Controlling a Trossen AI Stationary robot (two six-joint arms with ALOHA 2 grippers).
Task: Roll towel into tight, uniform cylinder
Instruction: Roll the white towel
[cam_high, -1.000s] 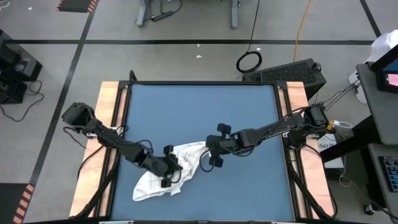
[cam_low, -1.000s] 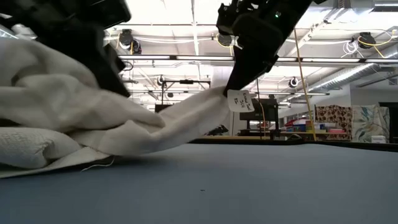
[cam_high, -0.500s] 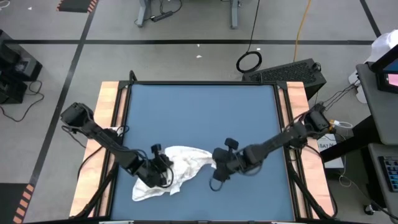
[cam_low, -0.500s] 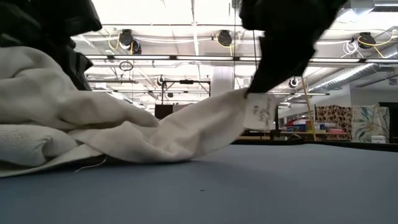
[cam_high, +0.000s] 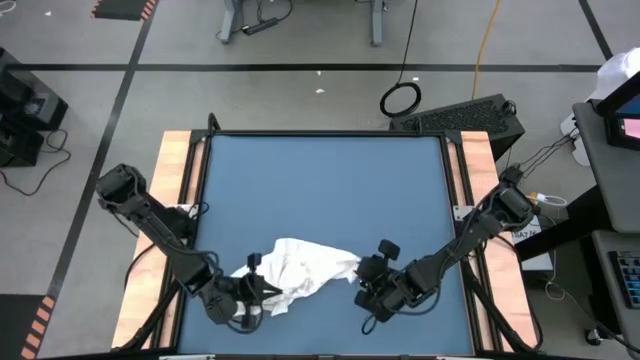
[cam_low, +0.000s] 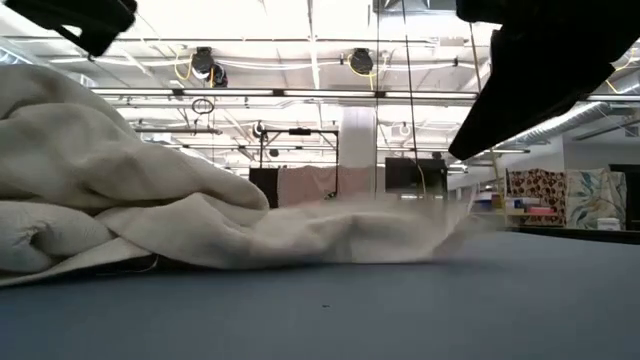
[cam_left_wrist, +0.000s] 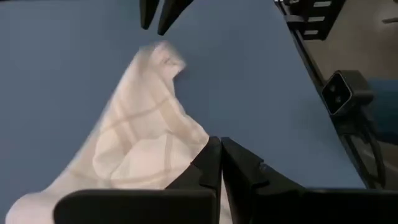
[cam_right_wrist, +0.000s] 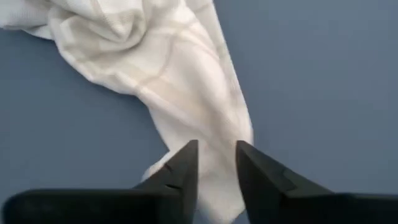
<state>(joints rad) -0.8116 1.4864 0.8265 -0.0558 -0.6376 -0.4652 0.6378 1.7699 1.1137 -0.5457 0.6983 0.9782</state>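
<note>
I see the towel (cam_high: 297, 271) lying crumpled near the front edge of the blue table (cam_high: 320, 180), a little left of centre, not rolled at all. It looks light, soft and floppy, so I expect it to sag and bunch wherever I lift it; a corner or a hem seems the best place to take hold. Its long axis runs roughly left to right, with a bulky heap at the left and a narrow tail pointing right. My left gripper (cam_high: 252, 296) sits at the heap's left end, its fingers pressed together on a fold of the towel in the left wrist view. My right gripper (cam_right_wrist: 216, 167) hovers at the tail's tip with its fingers slightly parted, cloth showing between them, apparently not pinched.
</note>
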